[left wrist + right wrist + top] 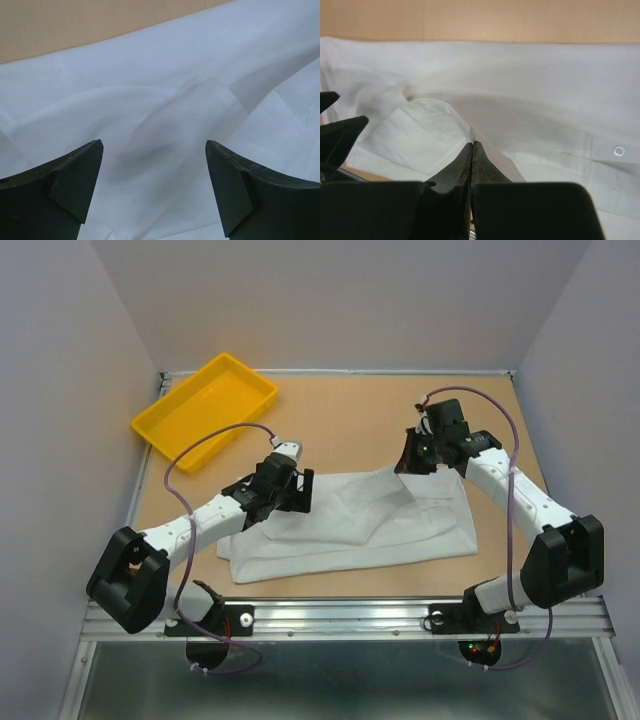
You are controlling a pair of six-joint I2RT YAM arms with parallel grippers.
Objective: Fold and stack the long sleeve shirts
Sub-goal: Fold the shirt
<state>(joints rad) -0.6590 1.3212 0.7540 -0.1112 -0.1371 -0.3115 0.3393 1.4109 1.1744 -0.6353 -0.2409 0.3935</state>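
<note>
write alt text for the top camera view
A white shirt lies partly folded on a tan table. The left gripper hangs open over its left end; the right gripper, shut, seems to pinch a raised fold of it. A yellow tray sits far left.

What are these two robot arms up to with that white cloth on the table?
They are handling a white shirt lying rumpled on the table. The right gripper is shut and seems to pinch a fold of fabric near the shirt's far edge, holding it raised a little. The left gripper is wide open just above the shirt's left part, gripping nothing. A yellow tray sits in the far left corner, apart from the shirt.
</note>
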